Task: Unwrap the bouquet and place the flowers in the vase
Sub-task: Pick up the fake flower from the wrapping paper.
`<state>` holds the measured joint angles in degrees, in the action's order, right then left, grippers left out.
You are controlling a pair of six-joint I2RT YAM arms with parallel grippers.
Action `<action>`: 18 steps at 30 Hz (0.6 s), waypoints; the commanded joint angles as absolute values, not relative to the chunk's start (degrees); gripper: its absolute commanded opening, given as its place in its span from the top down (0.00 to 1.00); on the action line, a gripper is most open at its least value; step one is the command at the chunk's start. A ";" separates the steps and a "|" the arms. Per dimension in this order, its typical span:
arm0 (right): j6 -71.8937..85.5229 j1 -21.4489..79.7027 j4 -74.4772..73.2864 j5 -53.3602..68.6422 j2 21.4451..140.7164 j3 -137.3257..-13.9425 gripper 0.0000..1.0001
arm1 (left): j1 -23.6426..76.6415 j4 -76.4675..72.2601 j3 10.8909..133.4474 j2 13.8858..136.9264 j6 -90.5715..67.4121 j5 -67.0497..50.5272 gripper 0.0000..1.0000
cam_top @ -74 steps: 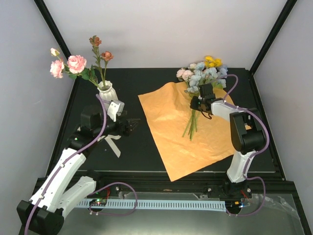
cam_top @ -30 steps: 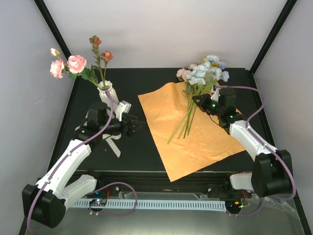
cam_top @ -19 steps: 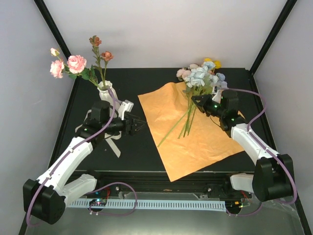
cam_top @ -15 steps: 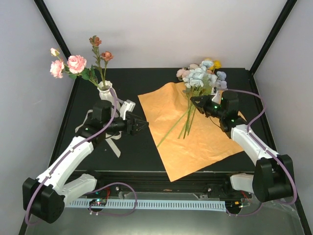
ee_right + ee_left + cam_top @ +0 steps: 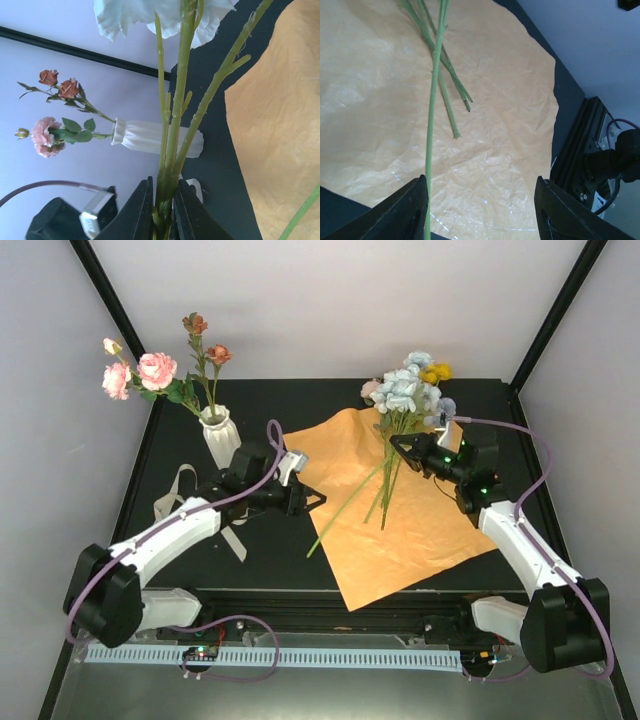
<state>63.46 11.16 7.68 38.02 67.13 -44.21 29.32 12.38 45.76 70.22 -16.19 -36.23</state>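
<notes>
Judging from how things lay, you were past the unwrapping and partway through the arranging. The orange paper (image 5: 400, 530) was spread open and flat on the counter (image 5: 270, 555), with nothing wrapped in it. Off the paper's left edge and clear of it stood the vase (image 5: 221, 436), upright, with a few pink and rust blooms (image 5: 157, 370) already in its neck. The rest of the flowers (image 5: 408, 395), pale blue, cream and yellow, were up over the paper's far part. Your right hand (image 5: 398, 444) was clamped on their stems just below the heads, and the wrist view showed its fingers (image 5: 142, 210) pressed in on the green bundle. The cut ends hung down toward the paper, and one long stem (image 5: 342, 508) slanted out toward its near-left edge. Your left hand (image 5: 312, 502) hovered at that edge with its fingers (image 5: 410, 210) apart. The long stem ran close along the inside of one finger, but nothing was pinched. What was left, as I read it, was to carry the held bunch from over the paper to the vase and feed its stems down the narrow neck. A cream ribbon (image 5: 175, 490) lay loose off the paper's left side, by the vase's foot.
</notes>
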 commanded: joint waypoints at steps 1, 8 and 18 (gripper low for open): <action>63.79 10.76 9.97 41.27 64.48 -46.08 0.86 | 31.90 6.13 48.19 75.58 -16.89 -33.11 0.40; 58.85 10.78 5.75 37.99 63.60 -49.54 0.86 | 33.07 4.05 49.89 87.07 -15.60 -31.83 0.47; 55.65 10.34 2.21 37.22 68.29 -56.40 0.86 | 33.38 0.94 51.43 95.91 -14.75 -32.47 0.51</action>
